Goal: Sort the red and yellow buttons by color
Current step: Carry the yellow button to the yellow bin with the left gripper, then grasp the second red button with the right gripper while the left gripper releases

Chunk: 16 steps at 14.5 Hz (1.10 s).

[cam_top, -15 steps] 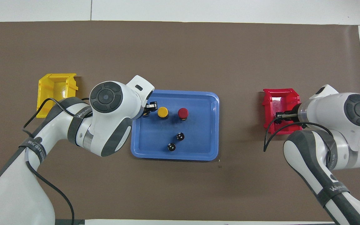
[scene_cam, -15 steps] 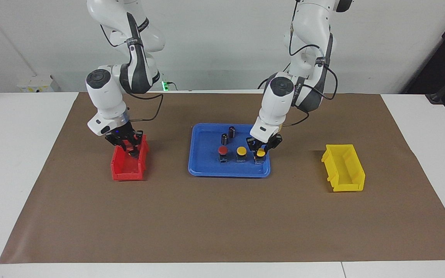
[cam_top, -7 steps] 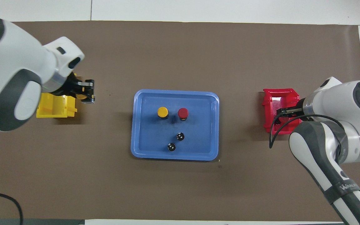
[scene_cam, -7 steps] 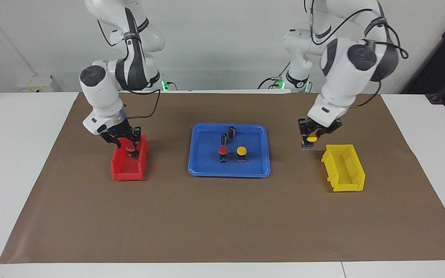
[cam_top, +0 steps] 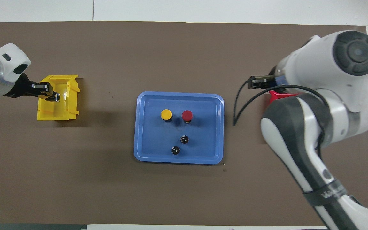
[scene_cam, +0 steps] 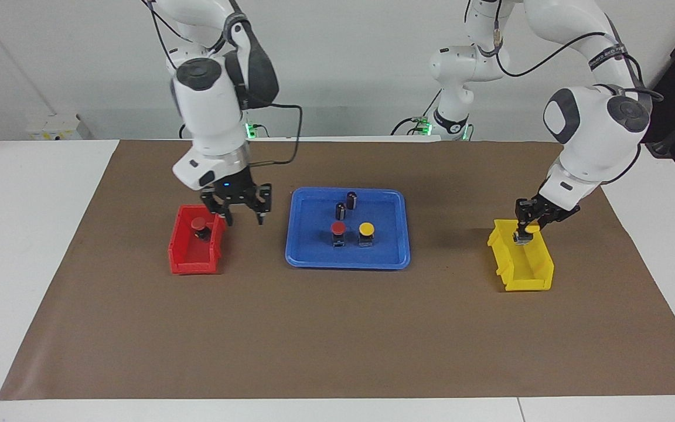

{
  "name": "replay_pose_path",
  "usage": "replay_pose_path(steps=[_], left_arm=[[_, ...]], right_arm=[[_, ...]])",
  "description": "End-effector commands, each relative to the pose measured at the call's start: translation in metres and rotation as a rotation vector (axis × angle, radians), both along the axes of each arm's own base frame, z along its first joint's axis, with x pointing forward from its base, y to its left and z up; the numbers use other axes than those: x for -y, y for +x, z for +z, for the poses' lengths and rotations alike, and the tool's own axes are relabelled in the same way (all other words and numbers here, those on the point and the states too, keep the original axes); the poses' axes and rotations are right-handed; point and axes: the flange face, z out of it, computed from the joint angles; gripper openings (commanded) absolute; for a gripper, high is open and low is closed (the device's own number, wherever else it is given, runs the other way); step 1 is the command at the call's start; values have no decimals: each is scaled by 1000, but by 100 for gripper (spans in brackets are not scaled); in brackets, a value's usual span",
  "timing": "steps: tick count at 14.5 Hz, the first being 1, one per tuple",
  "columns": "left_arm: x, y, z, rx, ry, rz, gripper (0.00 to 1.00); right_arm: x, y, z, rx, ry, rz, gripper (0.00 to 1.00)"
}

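One red button [scene_cam: 198, 223] lies in the red bin [scene_cam: 182, 258]. My right gripper [scene_cam: 245, 220] is open and empty, raised over the mat between that bin and the blue tray [scene_cam: 314, 258]. It also shows in the overhead view [cam_top: 251, 82]. A red button [scene_cam: 337, 228] and a yellow button [scene_cam: 366, 228] stand side by side in the tray. My left gripper [scene_cam: 526, 233] is held above the yellow bin [scene_cam: 525, 275], shut on a yellow button whose silver block [scene_cam: 517, 237] shows at its tips. Its cap is hard to make out against the bin.
Two dark cylinders [scene_cam: 351, 199] [scene_cam: 340, 210] stand in the tray, nearer to the robots than the buttons. In the overhead view my right arm covers most of the red bin [cam_top: 279, 95]. Brown mat [scene_cam: 337, 328] covers the table.
My left gripper lifted a yellow button from the tray and carried it over the yellow bin. My right gripper let go of the red button in the red bin, rose and moved toward the tray.
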Motion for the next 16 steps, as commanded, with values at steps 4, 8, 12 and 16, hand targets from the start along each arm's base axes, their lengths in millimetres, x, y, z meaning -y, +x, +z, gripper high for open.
replay_pose_path(steps=[4,8,12,16], left_arm=[[-18,-30,-63,40,2,1,1],[-32,-27,-72,59,4,14,44],[-31,-26,-71,53,4,14,65],[-26,-13,-26,16,1,6,75]], right_arm=[[-136,-15,-86,16,-69,-61,69],[-144,-35,-132,7,-64,-21,69],[-141,-46,-149,-12,-77,-13,69],[-139,-52,-153,-29,-87,-13,68]])
